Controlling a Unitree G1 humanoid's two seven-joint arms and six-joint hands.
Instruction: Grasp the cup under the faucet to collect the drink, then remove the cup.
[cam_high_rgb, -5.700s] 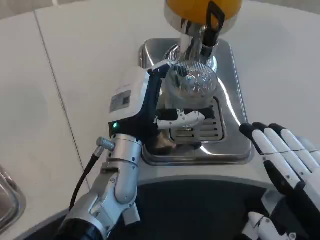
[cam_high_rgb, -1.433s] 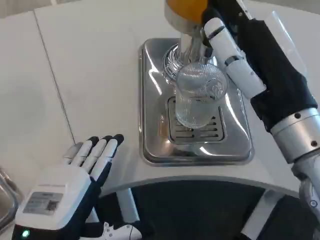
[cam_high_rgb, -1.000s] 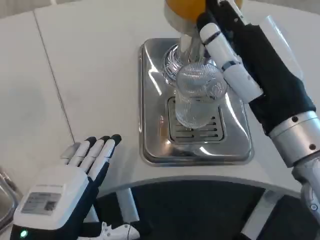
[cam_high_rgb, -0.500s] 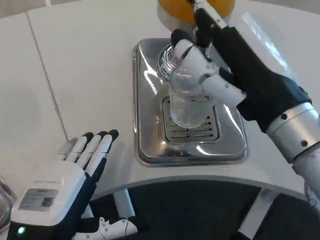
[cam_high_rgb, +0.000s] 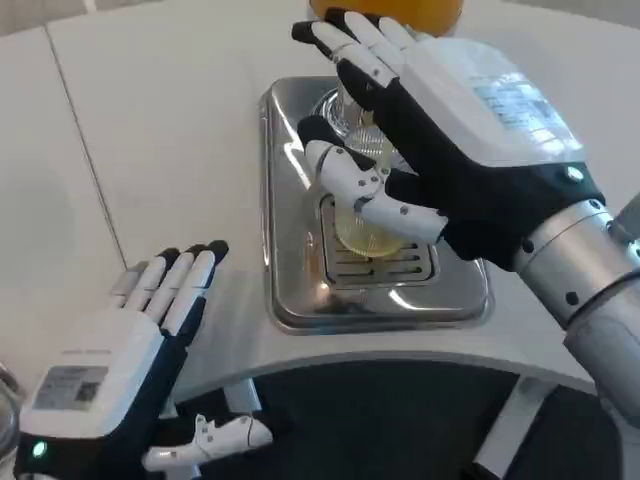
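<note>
While juice sits in the cup, this is how things lie:
Table (cam_high_rgb: 180, 120): smooth white, curved near edge.
Tray (cam_high_rgb: 290, 290): polished steel, rounded corners, slotted grate.
Cup (cam_high_rgb: 362, 232): ribbed clear glass, on the grate.
Right hand (cam_high_rgb: 440, 130): fingers spread over the cup; contact unclear.
Left hand (cam_high_rgb: 130, 340): flat, fingers straight and slightly apart, near table's front edge.
</note>
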